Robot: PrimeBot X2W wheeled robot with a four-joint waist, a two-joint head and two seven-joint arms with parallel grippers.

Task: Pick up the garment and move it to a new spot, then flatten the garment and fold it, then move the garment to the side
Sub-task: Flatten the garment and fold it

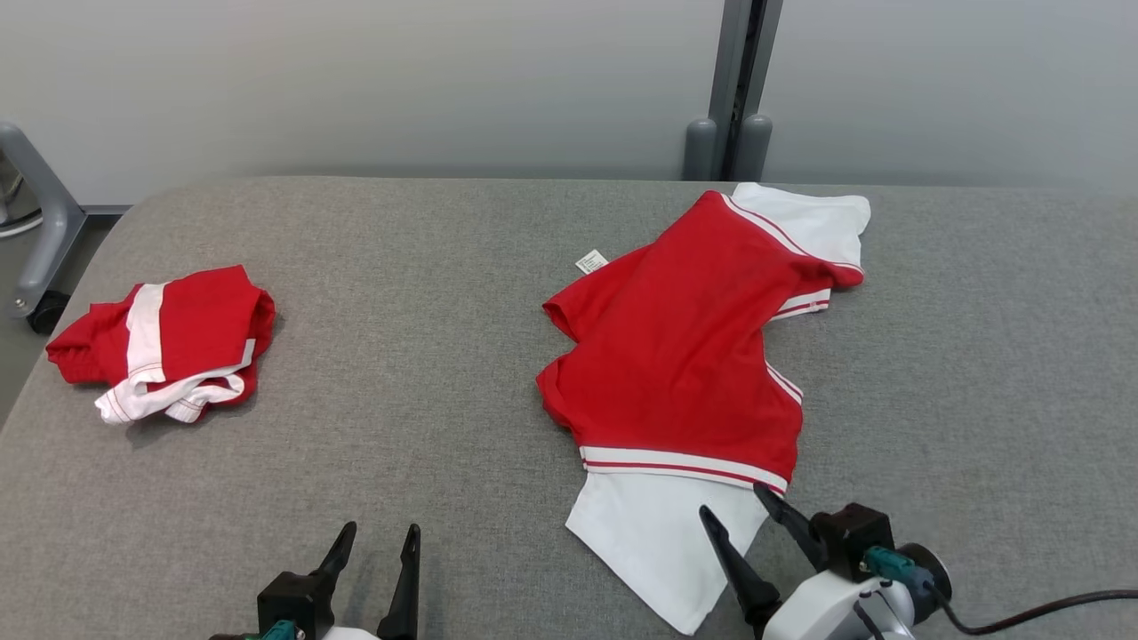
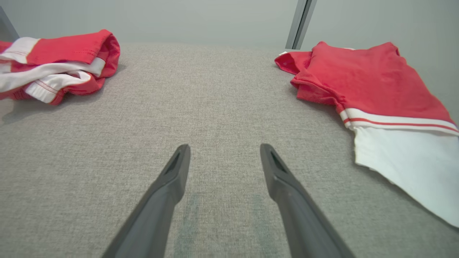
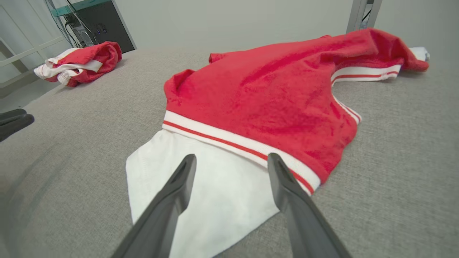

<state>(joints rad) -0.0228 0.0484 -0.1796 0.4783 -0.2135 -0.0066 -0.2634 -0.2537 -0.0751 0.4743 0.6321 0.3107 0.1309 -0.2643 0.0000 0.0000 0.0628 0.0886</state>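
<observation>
Pick-up step, not yet begun: left claw (image 1: 381, 526) spread and empty over the grey fabric table (image 1: 427, 373), right claw (image 1: 731, 500) spread over the white flap (image 1: 649, 542) of the rumpled red-and-white knit garment (image 1: 676, 356) lying right of centre, next likely needing lowering and pinching that flap.

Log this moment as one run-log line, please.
left pincer: open, over grey table | right pincer: open, over white panel of spread red-and-white garment | bunched red-and-white garment: left, untouched
</observation>
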